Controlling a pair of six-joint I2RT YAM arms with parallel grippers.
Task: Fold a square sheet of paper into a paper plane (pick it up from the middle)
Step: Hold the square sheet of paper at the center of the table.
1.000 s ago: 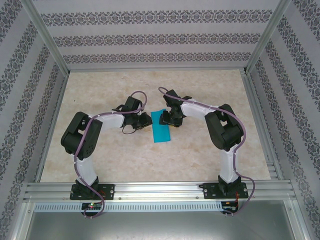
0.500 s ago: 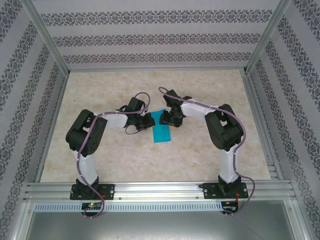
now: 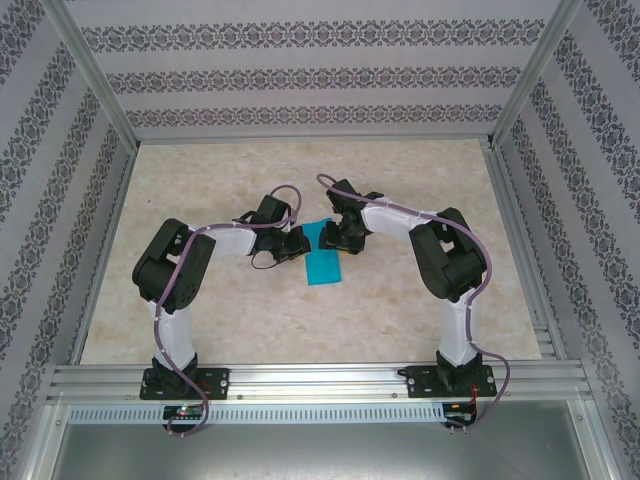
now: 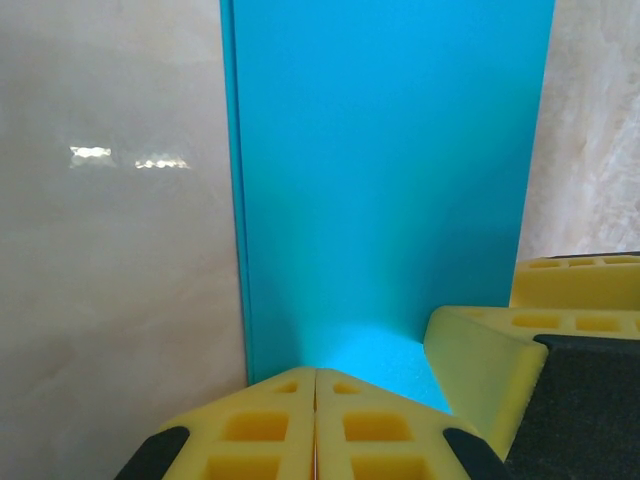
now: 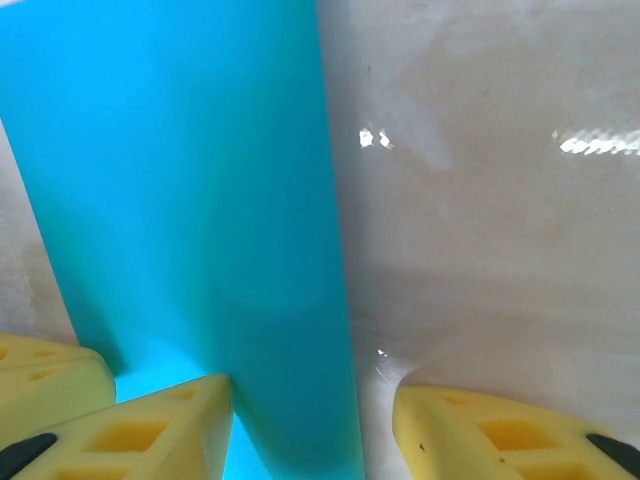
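The square sheet of paper (image 3: pixel 322 262) lies flat on the table as a narrow cyan-blue rectangle, doubled along a long edge (image 4: pixel 390 180) (image 5: pixel 190 200). My left gripper (image 3: pixel 297 243) (image 4: pixel 316 372) is shut, its yellow tips pressed together over the middle of the sheet's left long edge with nothing visible between them. My right gripper (image 3: pixel 338 240) (image 5: pixel 312 420) is open and straddles the sheet's right long edge. One of its fingers (image 5: pixel 150 425) is on the paper, the other on bare table. A paper plane is out of view.
The marble-patterned tabletop (image 3: pixel 250 310) is bounded by aluminium rails (image 3: pixel 320 380) in front and patterned walls on the other sides. The two grippers sit close together around the middle of the sheet's length; the right gripper's yellow fingers (image 4: pixel 480 350) show beside my left one.
The left gripper has closed its jaws and the left arm has shifted a little right toward the sheet. The right arm and the paper have stayed put.
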